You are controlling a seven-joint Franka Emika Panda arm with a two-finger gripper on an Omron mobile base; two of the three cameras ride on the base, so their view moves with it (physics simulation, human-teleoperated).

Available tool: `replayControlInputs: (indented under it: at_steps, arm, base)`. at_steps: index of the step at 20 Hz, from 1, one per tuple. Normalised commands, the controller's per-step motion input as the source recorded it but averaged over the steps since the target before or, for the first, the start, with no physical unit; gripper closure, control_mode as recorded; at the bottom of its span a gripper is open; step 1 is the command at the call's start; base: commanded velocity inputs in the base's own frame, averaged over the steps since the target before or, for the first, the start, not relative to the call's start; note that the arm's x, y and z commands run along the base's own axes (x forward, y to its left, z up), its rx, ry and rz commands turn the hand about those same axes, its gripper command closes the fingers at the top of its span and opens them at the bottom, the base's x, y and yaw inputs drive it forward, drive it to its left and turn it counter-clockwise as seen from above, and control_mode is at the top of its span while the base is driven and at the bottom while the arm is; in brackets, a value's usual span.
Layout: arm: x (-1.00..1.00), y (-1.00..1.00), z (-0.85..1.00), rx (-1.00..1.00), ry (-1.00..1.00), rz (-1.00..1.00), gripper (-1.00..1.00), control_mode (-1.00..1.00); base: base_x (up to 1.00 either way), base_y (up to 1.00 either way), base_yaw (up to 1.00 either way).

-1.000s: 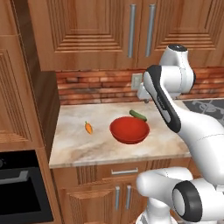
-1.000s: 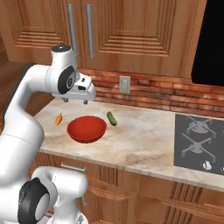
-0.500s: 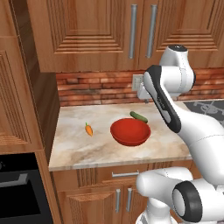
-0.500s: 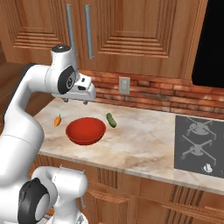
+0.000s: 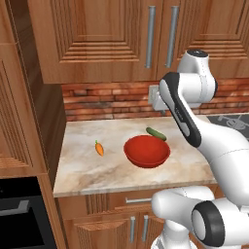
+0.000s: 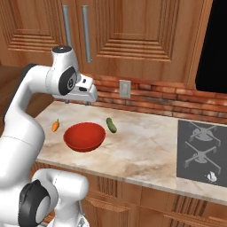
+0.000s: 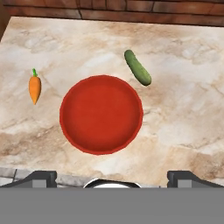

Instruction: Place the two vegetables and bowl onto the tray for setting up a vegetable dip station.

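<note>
Red bowl point(image 7: 101, 114) sits on the marble counter point(image 6: 146, 146), nothing in it. Carrot point(image 7: 34, 88) lies apart from the bowl on the side away from the stovetop point(image 6: 201, 153). Cucumber point(image 7: 137, 67) is just beyond the bowl's rim toward the brick backsplash point(image 5: 112, 99), close but not touching. Gripper point(image 6: 76, 102) hangs high over the counter on the robot's side of the bowl, fingers spread wide, holding nothing. Wall outlet point(image 6: 124, 88) on the backsplash beyond the cucumber. Wood cabinets point(image 5: 102, 39) overhead.
</note>
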Motion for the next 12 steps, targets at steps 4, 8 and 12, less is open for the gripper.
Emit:
replayControlInputs:
  at_steps: [4,8,12]
  arm:
    - [0.0,0.0,0.0,0.0,0.0,0.0,-1.0,1.0]
    - [0.0,0.0,0.0,0.0,0.0,0.0,-1.0,1.0]
    - [0.0,0.0,0.0,0.0,0.0,0.0,-1.0,1.0]
  base:
    - [0.19,0.05,0.0]
    - [0.04,0.01,0.0]
    - [0.0,0.0,0.0]
